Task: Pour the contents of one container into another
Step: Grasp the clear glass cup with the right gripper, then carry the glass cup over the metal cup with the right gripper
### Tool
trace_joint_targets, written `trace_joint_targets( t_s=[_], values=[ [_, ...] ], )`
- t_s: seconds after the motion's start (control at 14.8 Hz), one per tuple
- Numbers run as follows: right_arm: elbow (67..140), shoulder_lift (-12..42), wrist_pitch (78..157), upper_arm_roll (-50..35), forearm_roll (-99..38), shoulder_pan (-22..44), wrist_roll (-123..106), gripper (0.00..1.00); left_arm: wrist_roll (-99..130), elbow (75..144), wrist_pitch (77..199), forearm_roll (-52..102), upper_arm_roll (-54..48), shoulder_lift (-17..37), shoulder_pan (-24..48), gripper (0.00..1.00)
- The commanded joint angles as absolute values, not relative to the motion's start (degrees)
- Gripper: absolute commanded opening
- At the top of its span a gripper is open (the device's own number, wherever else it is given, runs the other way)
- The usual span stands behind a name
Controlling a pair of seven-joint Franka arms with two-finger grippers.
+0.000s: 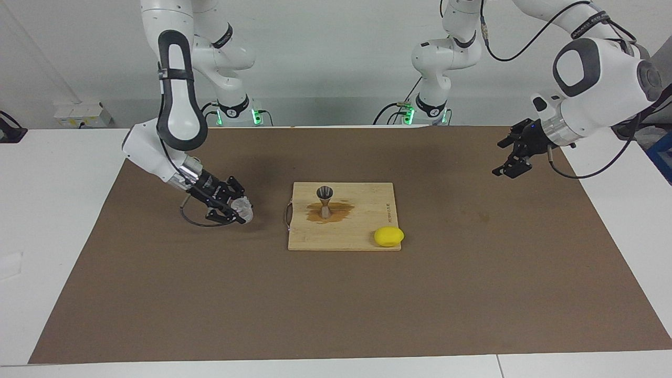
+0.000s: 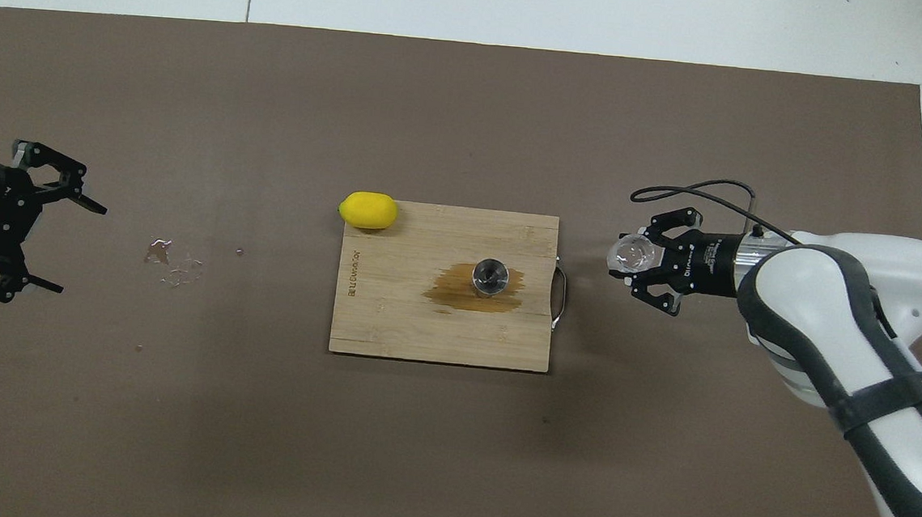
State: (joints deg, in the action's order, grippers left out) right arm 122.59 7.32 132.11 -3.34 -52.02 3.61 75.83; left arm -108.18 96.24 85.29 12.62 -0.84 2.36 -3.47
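The clear glass tumbler (image 1: 243,209) is held up in the air over the brown mat, beside the wooden cutting board (image 1: 362,210) toward the right arm's end of the table. My right gripper (image 1: 237,206) is shut on it, with a finger on each side. It also shows in the overhead view, where the gripper (image 2: 638,259) holds the tumbler (image 2: 630,252). The silvery metal jigger (image 1: 325,201) stands upright on the board in a brown wet stain (image 1: 338,212), and also shows from above (image 2: 490,278). My left gripper (image 1: 512,160) waits open and empty in the air over the mat at its own end.
A yellow lemon (image 1: 389,236) lies at the board's corner, farther from the robots than the jigger. The board (image 2: 391,327) has a metal handle (image 2: 562,296) on the side toward the tumbler. A few clear droplets (image 2: 174,263) lie on the mat near the left gripper (image 2: 64,245).
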Motion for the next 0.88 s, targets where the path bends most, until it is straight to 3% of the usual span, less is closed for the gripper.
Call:
trace_joint_targets(
  t_s=[0.0,0.4,0.81],
  values=[
    [119.01,8.0,134.2,-3.43,-45.46,7.72,85.14,0.0,-101.02,95.98,86.31,9.5,-0.53,1.41,-3.08,1.0],
    [112.86,10.54,135.0,-3.43,-30.61,14.05,101.66,0.0,-78.18,95.27,85.26,2.12,-0.62,-1.67,-2.72,1.0],
    [111.1,11.07,134.91,-3.43,-15.41,20.56,111.87,0.0,-58.57,95.36,83.33,0.53,-1.05,-3.34,-1.85,1.0]
  ],
)
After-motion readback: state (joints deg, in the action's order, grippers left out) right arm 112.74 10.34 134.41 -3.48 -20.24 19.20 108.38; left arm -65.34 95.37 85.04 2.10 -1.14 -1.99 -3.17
